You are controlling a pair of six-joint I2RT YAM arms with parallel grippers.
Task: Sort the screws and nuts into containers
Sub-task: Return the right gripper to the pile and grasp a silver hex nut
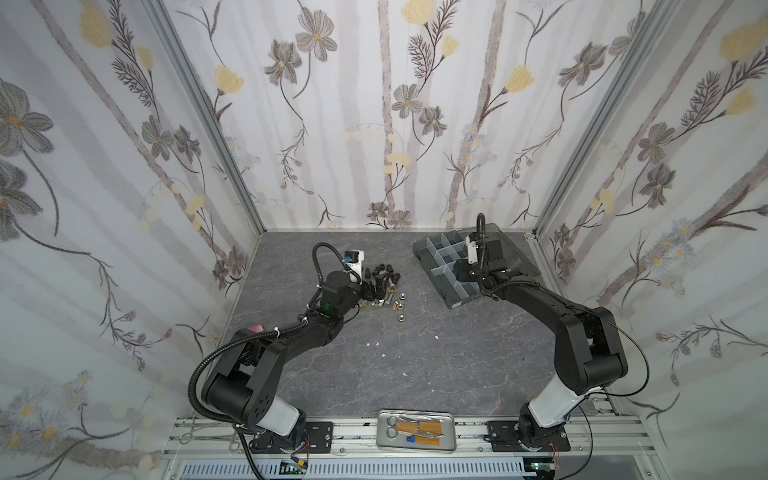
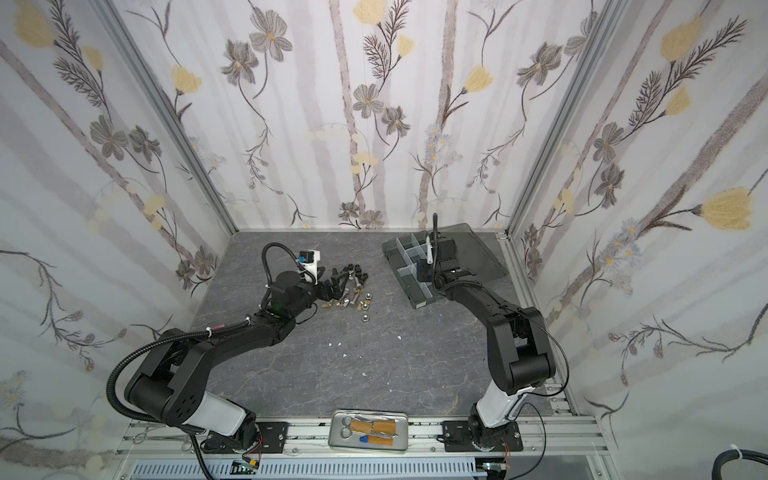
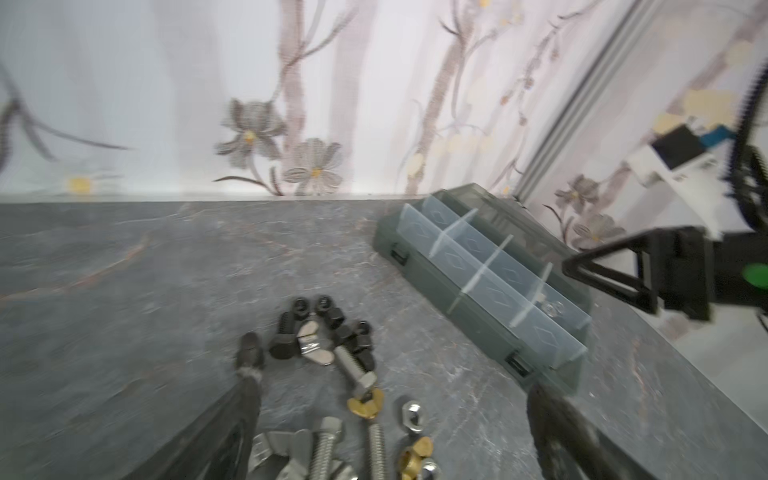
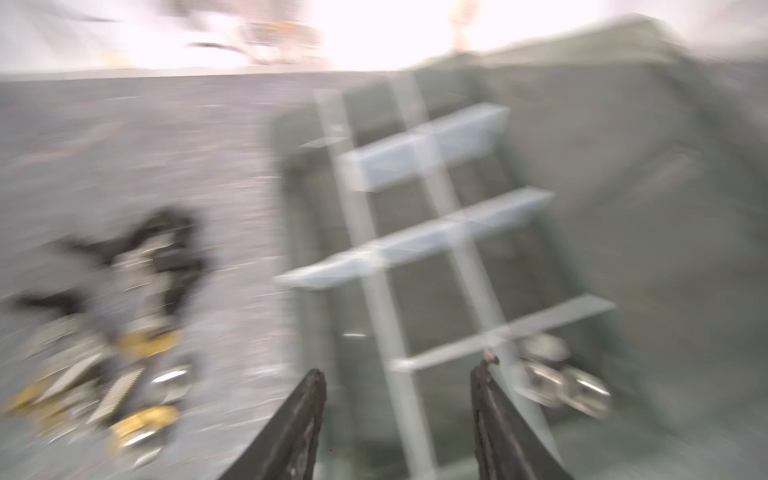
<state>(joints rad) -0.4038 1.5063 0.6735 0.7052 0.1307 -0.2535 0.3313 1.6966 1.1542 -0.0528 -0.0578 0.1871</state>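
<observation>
The screws and nuts (image 1: 384, 286) (image 2: 351, 291) lie in a loose pile on the grey floor: black screws (image 3: 316, 328), silver bolts (image 3: 376, 436) and brass wing nuts (image 3: 365, 405). My left gripper (image 3: 395, 386) (image 1: 374, 291) is open wide, well above the table at the pile's left side, holding nothing. The containers are cells of a dark organizer box (image 1: 432, 278) (image 2: 401, 282) (image 3: 436, 286). My right gripper (image 4: 399, 370) (image 1: 463, 270) hangs open over the box's near cells with nothing between its fingers. Silver nuts (image 4: 557, 378) lie in the cell beside it. The right wrist view is motion-blurred.
The box's smoky lid (image 1: 503, 245) lies open toward the back right wall. A silver tray with scissors (image 1: 417, 430) sits at the front edge. White specks (image 1: 376, 344) dot the floor. Flowered walls close three sides.
</observation>
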